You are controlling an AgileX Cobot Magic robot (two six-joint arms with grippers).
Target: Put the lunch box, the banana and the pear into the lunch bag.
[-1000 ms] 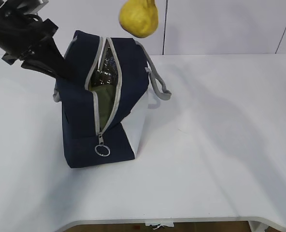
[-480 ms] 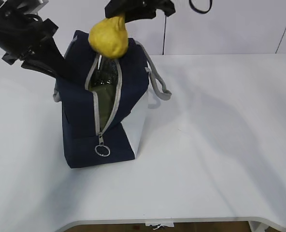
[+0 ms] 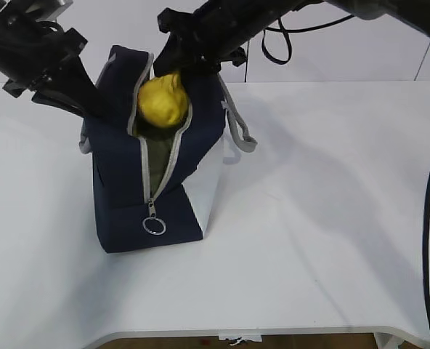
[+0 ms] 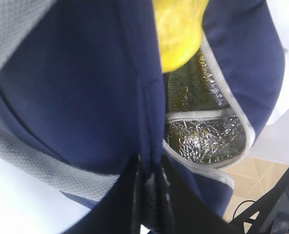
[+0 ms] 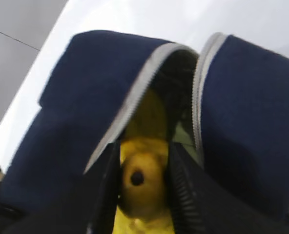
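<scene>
Right end effector [image 5: 143, 187] is gripping the pear [image 3: 162, 99], halfway into the lunch bag [image 3: 120, 174]. Left end effector [image 4: 149, 187] pinches the bag's edge; something yellow's already inside.

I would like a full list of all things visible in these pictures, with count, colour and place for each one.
lunch bag: one, navy blue with a white side panel, standing on the table, zipper open.
zipper ring pull: one, silver, hanging low on the bag's front.
bag handles: grey webbing, hanging at the bag's sides.
pear: one, yellow, in the bag's top opening, partly inside.
foil lining: silver, inside the bag.
green thing: olive, inside the bag under the pear; cannot tell what it is.
table: one, white.
left pincer: black, shut on the bag's edge.
right pincer: black, shut on the pear.
</scene>
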